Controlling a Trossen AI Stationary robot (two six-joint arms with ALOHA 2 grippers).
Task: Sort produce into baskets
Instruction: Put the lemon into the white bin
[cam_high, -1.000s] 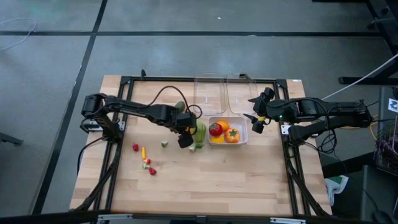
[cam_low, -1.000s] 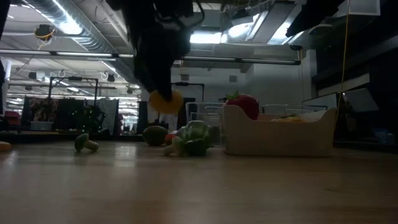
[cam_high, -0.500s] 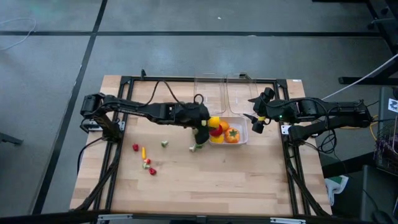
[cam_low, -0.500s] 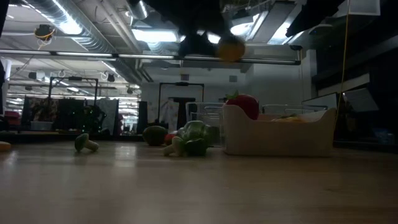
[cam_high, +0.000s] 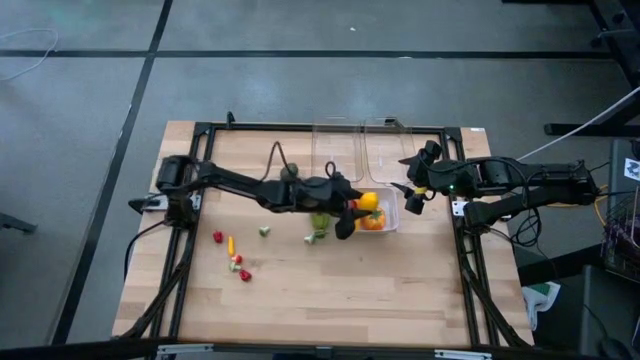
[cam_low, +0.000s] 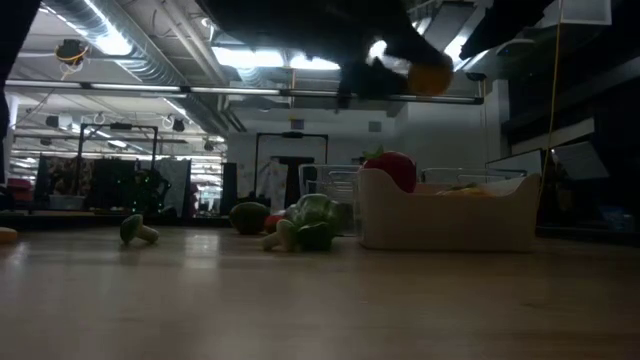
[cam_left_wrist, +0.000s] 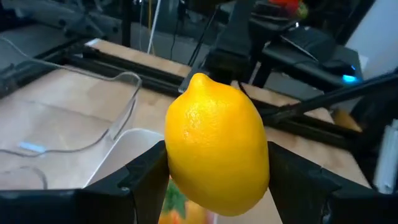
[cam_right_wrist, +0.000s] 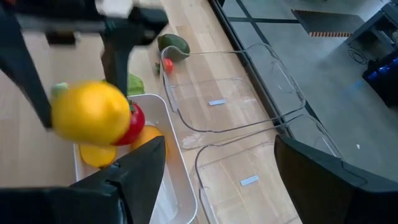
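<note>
Since a second ago my left gripper (cam_high: 362, 207) has swung from over the loose veg in the middle of the table across to the whitish basket (cam_high: 393, 225), carrying the lemon (cam_left_wrist: 216, 146) with it, while my right arm hasn't budged. Left fingers (cam_left_wrist: 144, 176) are clamped on the lemon's two sides, pinching it across its fat middle so it can't roll out, and I'm holding it high, well clear of the basket's rim in the low view, so nothing gets bumped on the way in. It hangs right above the stuff already in that basket: a red round piece (cam_right_wrist: 134, 122) and an orange piece (cam_high: 373, 219) (looks like this is the warm-coloured fruit bin, which would be why the lemon goes here). The two clear baskets (cam_high: 338, 150) sit side by side toward the far edge of the table, just behind the whitish one; I can't see anything in them. The green leafy piece (cam_low: 314, 221) lies on the table just beside the whitish basket, and the tiny red and yellow bits (cam_high: 232, 255) are scattered nearer the left edge, still unsorted. My right gripper (cam_high: 411, 185) waits by the right edge next to the baskets, fingers spread apart and empty, out of the way so the arms don't tangle. My guess for next: lower a bit, then let go.
</note>
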